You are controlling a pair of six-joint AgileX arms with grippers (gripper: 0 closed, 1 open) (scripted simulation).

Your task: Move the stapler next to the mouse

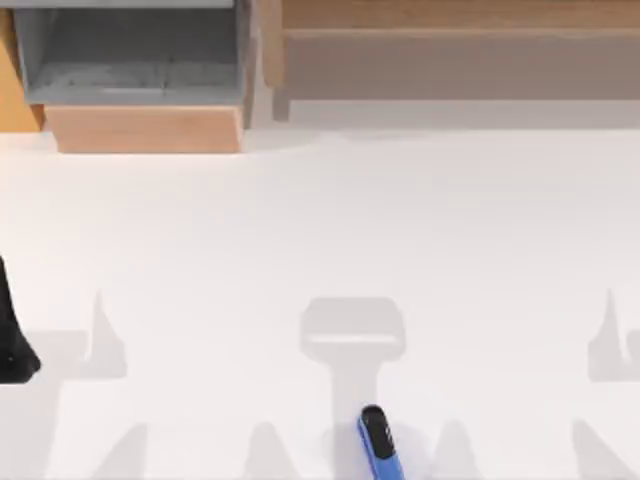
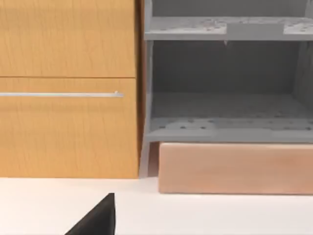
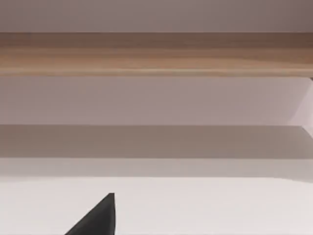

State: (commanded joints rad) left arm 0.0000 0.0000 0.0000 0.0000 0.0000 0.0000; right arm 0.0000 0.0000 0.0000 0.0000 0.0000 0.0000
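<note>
The stapler [image 1: 378,445], small and bright blue with a black rounded end, lies on the white table [image 1: 320,220] at the front edge near the middle, partly cut off by the frame. The mouse is out of view. My left gripper [image 1: 12,340] is a black shape at the far left edge of the table, well away from the stapler; a black corner of it appears in the left wrist view [image 2: 98,219]. A black corner of my right gripper [image 3: 98,219] appears in the right wrist view, over bare table.
A grey open shelf unit [image 1: 130,50] on a light wooden base [image 1: 145,128] stands at the back left, beside an orange wooden cabinet [image 2: 68,122] with a metal handle. A long wooden shelf [image 1: 460,50] runs along the back right.
</note>
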